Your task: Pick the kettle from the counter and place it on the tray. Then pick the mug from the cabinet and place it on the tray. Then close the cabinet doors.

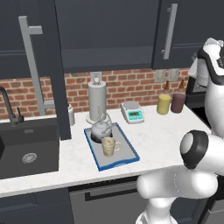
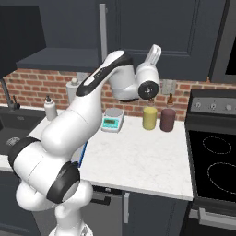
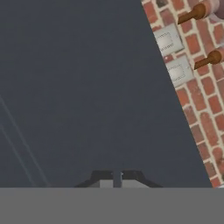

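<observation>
A: Our gripper (image 3: pixel 117 179) faces a dark cabinet door (image 3: pixel 87 87), fingers pressed nearly together, holding nothing.

B: On the desk (image 1: pixel 166 131) we see kettle (image 1: pixel 101 128) and mug (image 1: pixel 109 146) on the tray (image 1: pixel 129 150); paper-towel roll (image 1: pixel 96 101) behind, scale (image 1: pixel 132 112) and jars (image 1: pixel 164 104) beside.

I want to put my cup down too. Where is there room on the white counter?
The counter is bare between the tray, the scale and the stove. It is crowded on the tray, where the kettle and mug sit close, and at the wall by the jars.
</observation>
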{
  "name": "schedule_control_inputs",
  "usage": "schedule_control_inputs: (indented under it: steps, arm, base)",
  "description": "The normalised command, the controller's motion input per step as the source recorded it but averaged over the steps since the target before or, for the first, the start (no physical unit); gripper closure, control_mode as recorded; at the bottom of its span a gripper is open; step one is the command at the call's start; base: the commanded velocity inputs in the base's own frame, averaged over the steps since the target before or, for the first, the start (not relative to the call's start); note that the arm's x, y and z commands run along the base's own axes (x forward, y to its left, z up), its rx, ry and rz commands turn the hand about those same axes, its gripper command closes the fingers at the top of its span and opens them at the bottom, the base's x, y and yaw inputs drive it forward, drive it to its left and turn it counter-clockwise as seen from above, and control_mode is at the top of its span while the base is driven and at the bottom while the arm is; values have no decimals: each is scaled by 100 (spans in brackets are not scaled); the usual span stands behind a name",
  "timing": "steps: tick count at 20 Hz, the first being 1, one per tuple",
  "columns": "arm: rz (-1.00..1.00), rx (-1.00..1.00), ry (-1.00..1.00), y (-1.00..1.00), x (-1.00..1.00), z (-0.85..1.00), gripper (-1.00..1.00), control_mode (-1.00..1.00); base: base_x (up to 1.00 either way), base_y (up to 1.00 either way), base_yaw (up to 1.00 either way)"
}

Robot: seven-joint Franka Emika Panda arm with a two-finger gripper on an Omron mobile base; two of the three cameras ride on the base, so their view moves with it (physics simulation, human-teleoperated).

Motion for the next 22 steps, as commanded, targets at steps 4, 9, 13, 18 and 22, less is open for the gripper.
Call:
schedule_control_inputs:
  steps: [4, 9, 13, 18, 22]
  arm:
    - [0, 0, 3, 23, 52, -2, 100, -100]
    - [-1, 0, 5, 29, 21, -2, 100, -100]
    - [0, 0, 12, 25, -14, 5, 100, -100]
    - [0, 0, 5, 21, -61, 11, 100, -100]
    - [0, -2, 10, 17, -93, 29, 100, -100]
  base:
    - [0, 0, 0]
    - [0, 0, 0]
    - [0, 0, 0]
    - [0, 0, 0]
    - [0, 0, 0]
